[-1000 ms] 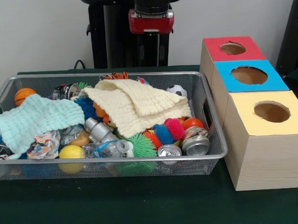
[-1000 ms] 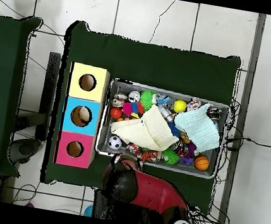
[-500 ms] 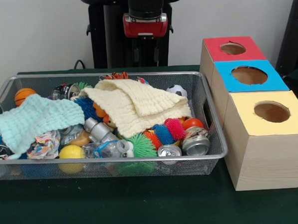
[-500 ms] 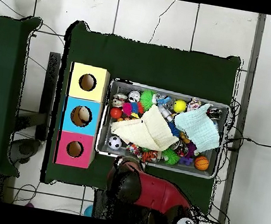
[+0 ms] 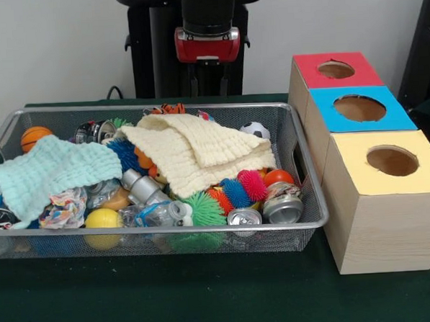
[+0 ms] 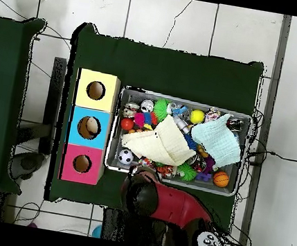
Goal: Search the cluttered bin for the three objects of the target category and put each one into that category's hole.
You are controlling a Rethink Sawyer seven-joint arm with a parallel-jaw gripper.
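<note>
Three boxes stand in a row beside the wire bin (image 5: pixel 305 167), at its three o'clock as I face it: red-topped box (image 5: pixel 338 69), blue-topped box (image 5: pixel 361 108) and yellow-topped box (image 5: pixel 392 162), each with a round hole. Nobody has told me which kind of thing is wanted, so I cannot pick out the three targets; whatever they are, they lie somewhere in that heap.

The gripper (image 5: pixel 209 80) hangs beyond the bin's far rim, at twelve o'clock, above the clutter and touching nothing. Two thin fingers (image 5: pixel 194 81) point down with a gap between them and nothing in it, so I take it as spread.

My worry is the cream cloth (image 5: pixel 200 153) draped over the middle and the pale green cloth (image 5: pixel 53 171) at nine o'clock. A plunge there could pinch fabric instead of a toy and drag the pile about. The cans (image 5: pixel 283 208) and spiky balls (image 5: pixel 238 192) at five o'clock sit jammed together, so a grab may slip or take two.

Whatever lies under both cloths is hidden. The arm's upper part is cut off at the top edge.
</note>
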